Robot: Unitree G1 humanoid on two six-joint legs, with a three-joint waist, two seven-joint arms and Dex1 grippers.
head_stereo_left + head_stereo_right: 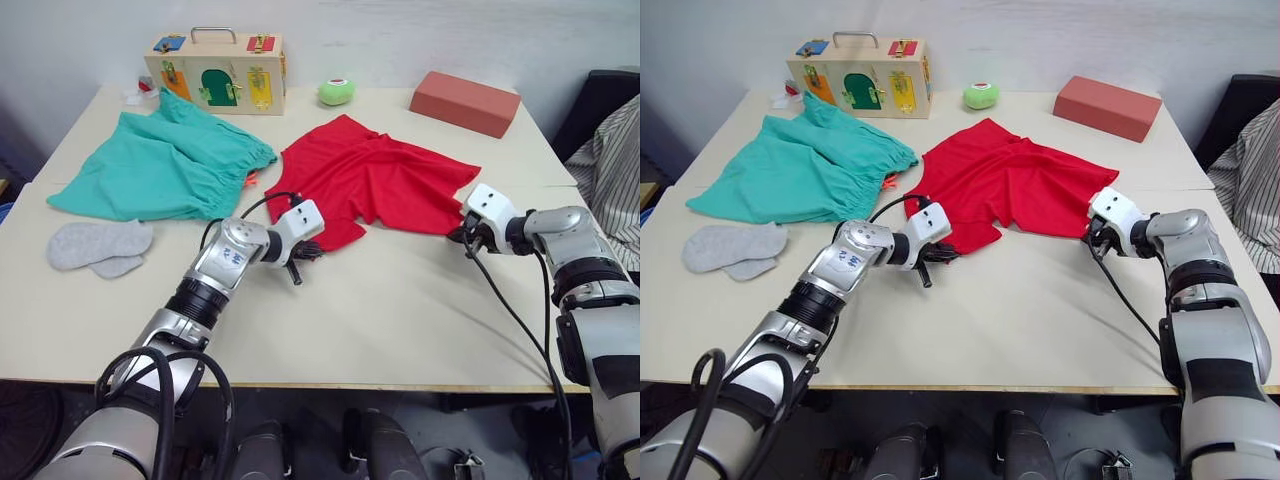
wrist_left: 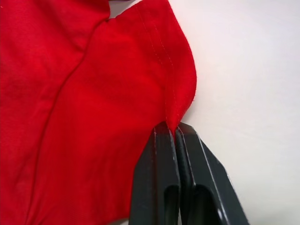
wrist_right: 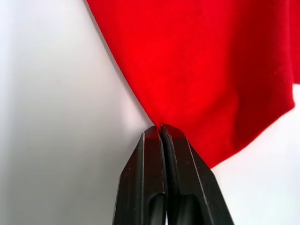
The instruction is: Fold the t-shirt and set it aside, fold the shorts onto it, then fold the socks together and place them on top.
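The red t-shirt [image 1: 370, 180] lies rumpled in the middle of the table. My left gripper [image 1: 305, 252] is shut on its near left hem [image 2: 180, 101], the cloth pinched between the black fingers [image 2: 159, 178]. At the shirt's near right corner [image 3: 197, 93] my right gripper [image 1: 466, 238] is likewise shut on the fabric. The teal shorts [image 1: 165, 165] lie spread out at the far left, touching the shirt's left edge. Two light grey socks [image 1: 98, 246] rest overlapping near the table's left edge.
A wooden latch-board box [image 1: 216, 72] stands at the back, with a green round toy [image 1: 337, 92] beside it and a red brick-shaped block [image 1: 465, 102] at the back right. A person's striped sleeve [image 1: 612, 165] shows at the right edge. The table's near half [image 1: 400, 320] is bare.
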